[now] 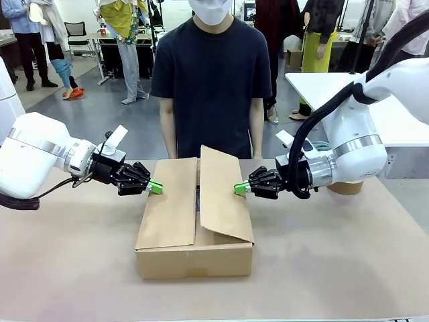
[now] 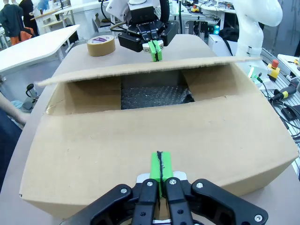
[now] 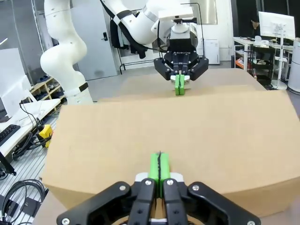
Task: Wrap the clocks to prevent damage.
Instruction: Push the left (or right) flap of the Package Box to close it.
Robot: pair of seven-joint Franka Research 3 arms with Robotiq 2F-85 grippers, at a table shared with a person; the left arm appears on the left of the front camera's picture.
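Observation:
A cardboard box (image 1: 194, 231) stands mid-table with its two top flaps partly down. My left gripper (image 1: 155, 187) is shut, its green tips at the outer edge of the left flap (image 2: 140, 140), which lies nearly flat. My right gripper (image 1: 240, 189) is shut too, tips against the right flap (image 3: 178, 122), which still slants upward. Through the gap between the flaps I see dark bubble wrap (image 2: 157, 96) inside the box. The clocks are hidden. In each wrist view my own gripper (image 2: 161, 168) (image 3: 159, 166) rests over cardboard, facing the other arm.
A person in a dark shirt (image 1: 211, 80) stands at the far edge, hands down. A roll of brown tape (image 2: 101, 45) lies on the table behind my right arm (image 1: 345, 188). Bare table surrounds the box, with free room in front.

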